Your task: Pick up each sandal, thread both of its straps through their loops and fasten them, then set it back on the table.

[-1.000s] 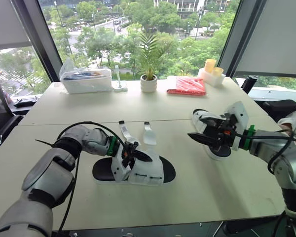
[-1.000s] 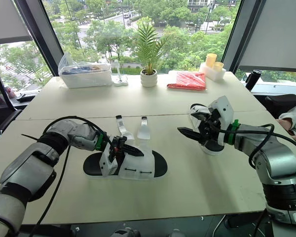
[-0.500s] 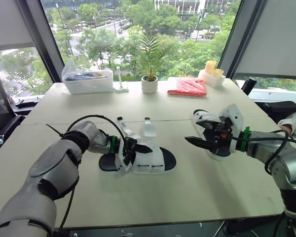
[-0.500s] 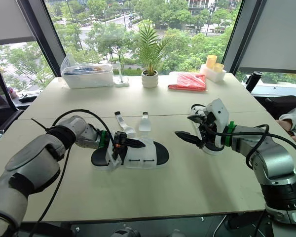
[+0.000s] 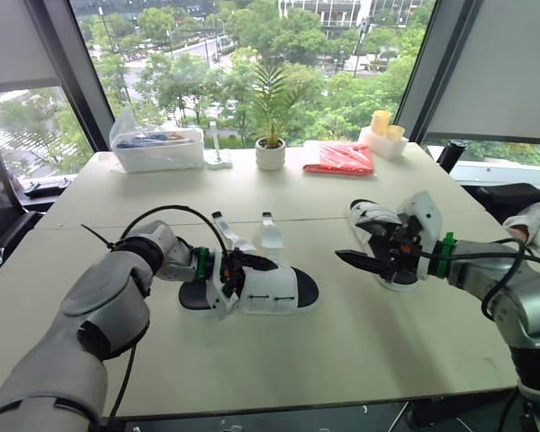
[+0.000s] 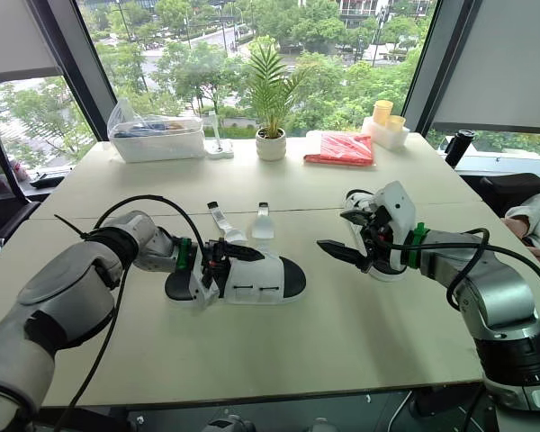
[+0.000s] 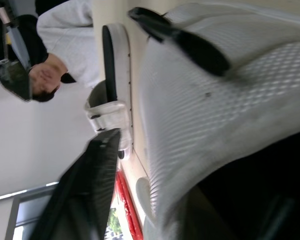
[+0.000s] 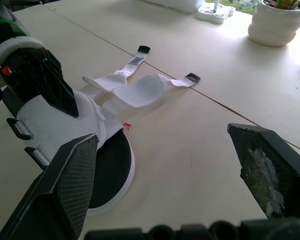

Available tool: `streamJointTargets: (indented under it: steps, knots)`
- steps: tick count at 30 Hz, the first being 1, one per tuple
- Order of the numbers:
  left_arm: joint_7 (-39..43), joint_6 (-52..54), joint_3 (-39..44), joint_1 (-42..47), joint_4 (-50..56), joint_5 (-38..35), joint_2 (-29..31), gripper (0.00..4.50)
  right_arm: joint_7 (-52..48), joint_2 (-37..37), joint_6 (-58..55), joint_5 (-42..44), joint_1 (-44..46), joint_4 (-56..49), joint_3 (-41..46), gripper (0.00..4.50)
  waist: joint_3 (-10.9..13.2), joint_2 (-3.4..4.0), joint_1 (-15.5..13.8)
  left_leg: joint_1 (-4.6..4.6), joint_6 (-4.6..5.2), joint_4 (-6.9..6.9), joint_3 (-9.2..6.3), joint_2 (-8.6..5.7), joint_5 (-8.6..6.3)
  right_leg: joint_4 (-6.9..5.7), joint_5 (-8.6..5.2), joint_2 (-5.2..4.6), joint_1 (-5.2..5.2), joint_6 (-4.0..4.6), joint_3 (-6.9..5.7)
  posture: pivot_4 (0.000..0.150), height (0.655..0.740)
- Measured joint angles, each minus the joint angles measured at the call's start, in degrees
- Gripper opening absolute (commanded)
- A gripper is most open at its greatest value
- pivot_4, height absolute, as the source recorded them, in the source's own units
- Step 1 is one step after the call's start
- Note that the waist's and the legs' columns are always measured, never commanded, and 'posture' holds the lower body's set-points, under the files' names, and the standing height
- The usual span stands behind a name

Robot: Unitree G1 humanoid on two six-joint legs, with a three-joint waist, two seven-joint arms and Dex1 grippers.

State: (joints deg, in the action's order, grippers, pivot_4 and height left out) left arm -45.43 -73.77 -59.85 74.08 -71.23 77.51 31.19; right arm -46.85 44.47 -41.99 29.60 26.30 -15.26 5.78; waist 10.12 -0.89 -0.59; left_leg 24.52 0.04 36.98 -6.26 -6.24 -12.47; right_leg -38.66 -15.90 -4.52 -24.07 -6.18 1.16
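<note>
Left gripper [image 5: 256,265] is letting go of the first sandal [image 5: 274,292]. The left wrist view shows the white mesh upper sitting between its two black fingers [image 7: 190,47], with one finger standing clear of the fabric. The sandal lies sole-down on the table [image 5: 342,351], toe pointing away from the left wrist and toward the right gripper. Both straps [image 5: 226,230] are undone: they fan out flat on the table on the far side of the left gripper, side by side, ends apart, neither one through a loop. Right gripper [image 5: 360,252] is released and holds nothing, jaws spread wide. Its wrist view looks between the fingers straight at the first sandal and the loose straps, with bare table in the gap. It is well apart from the left gripper and off the table surface. The second sandal [image 5: 369,216] sits on the table just behind the right gripper, right at its wrist, partly hidden by it; can't tell whether its straps are fastened. Far beyond both grippers, at the table's back edge: potted plant [image 5: 270,155], clear plastic box [image 5: 157,148], red packet [image 5: 340,158].
</note>
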Motion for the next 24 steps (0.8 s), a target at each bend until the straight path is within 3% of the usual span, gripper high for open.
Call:
streamJointTargets:
  steps: [12,16,19,20,23,24]
  knots:
    - [16.78,-9.41,5.05,-3.41,-0.78,-10.77,11.80,4.47,-1.61,-1.23,3.19,-2.38,0.42,1.71,-5.25,4.50,-0.06,0.01,0.37,-0.03,0.02,-0.01,0.01,0.01,-0.01,-0.01,0.00,0.02,-0.01,0.00,-0.01,0.150,0.7400]
    - [30.20,-14.59,9.81,-3.69,-8.10,-18.30,15.06,4.47,-2.38,-2.68,5.16,-3.51,1.23,3.26,-6.68,4.50,-0.08,0.02,0.72,-0.03,0.02,-0.01,0.02,0.02,-0.01,-0.01,0.00,0.04,-0.01,0.00,-0.03,0.150,0.7400]
    - [46.65,-17.12,24.31,-3.33,-24.77,-24.66,13.01,4.47,-3.34,-2.93,7.17,-5.18,1.22,4.68,-8.59,4.50,-0.08,0.02,0.89,-0.02,0.06,0.02,0.02,-0.03,-0.02,-0.01,0.00,0.09,0.01,0.00,-0.19,0.150,0.7400]
    - [55.54,-16.15,32.25,-2.32,-31.04,-26.27,12.00,4.47,-3.68,-2.93,7.97,-5.98,1.22,5.07,-9.08,4.50,-0.07,0.01,0.84,-0.02,0.08,0.06,0.01,-0.04,-0.03,-0.01,0.00,0.07,0.04,0.00,-0.24,0.150,0.7400]
    - [94.82,4.05,63.09,3.20,-46.02,-38.47,11.75,4.47,-4.31,-3.46,11.39,-8.92,1.53,7.36,-11.33,4.50,-0.06,-0.05,0.95,-0.02,0.19,0.20,-0.02,-0.06,-0.07,0.08,-0.04,0.07,0.28,-0.06,-0.54,0.150,0.7400]
    - [104.22,11.29,69.01,4.13,-47.35,-41.99,12.47,4.47,-4.39,-3.82,12.39,-9.65,1.72,8.01,-11.99,4.50,-0.06,-0.05,1.33,-0.02,0.20,0.19,-0.03,-0.08,-0.08,0.09,-0.06,0.07,0.31,-0.10,-0.58,0.150,0.7400]
